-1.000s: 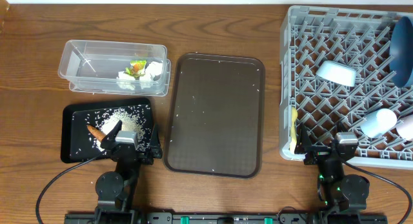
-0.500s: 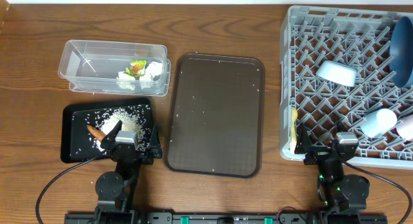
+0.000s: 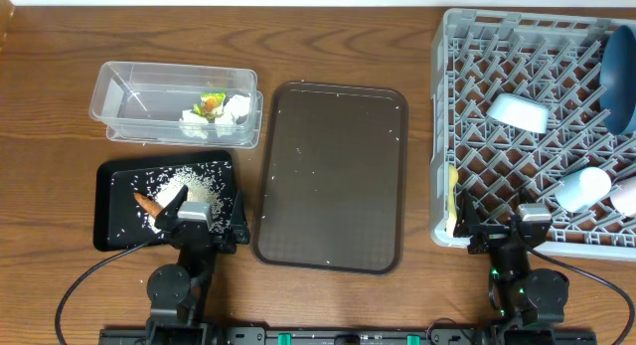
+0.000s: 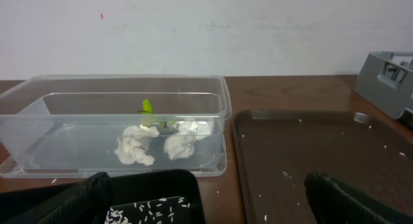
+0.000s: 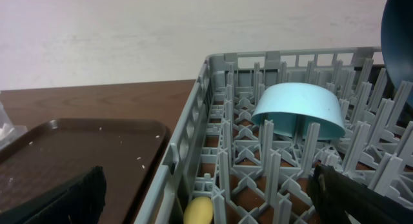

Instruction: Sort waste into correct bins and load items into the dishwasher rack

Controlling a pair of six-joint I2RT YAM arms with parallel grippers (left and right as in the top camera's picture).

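Note:
The clear tub (image 3: pixel 119 96) holds crumpled white paper (image 3: pixel 195 119) and the green-orange wrapper (image 3: pixel 211 103); they also show in the left wrist view (image 4: pixel 135 148). The black tray (image 3: pixel 114 226) holds rice grains (image 3: pixel 194 183) and the carrot-like stick (image 3: pixel 147 201). The grey rack (image 3: pixel 467 136) holds the pale blue bowl (image 3: pixel 519 112), dark blue plate (image 3: pixel 619 77), two cups (image 3: pixel 583 188) and yellow spoon (image 3: pixel 453 201). The bowl (image 5: pixel 298 110) and spoon tip (image 5: pixel 197 211) show in the right wrist view. My left gripper (image 3: pixel 204 218) is open and empty at the black tray's front edge. My right gripper (image 3: pixel 502 226) is open and empty at the rack's front edge.
A large dark brown serving tray (image 3: pixel 333 176) lies between the bins and the rack, with a few stray rice grains on it. Bare wooden table (image 3: pixel 50 116) surrounds everything. A white wall stands behind the table.

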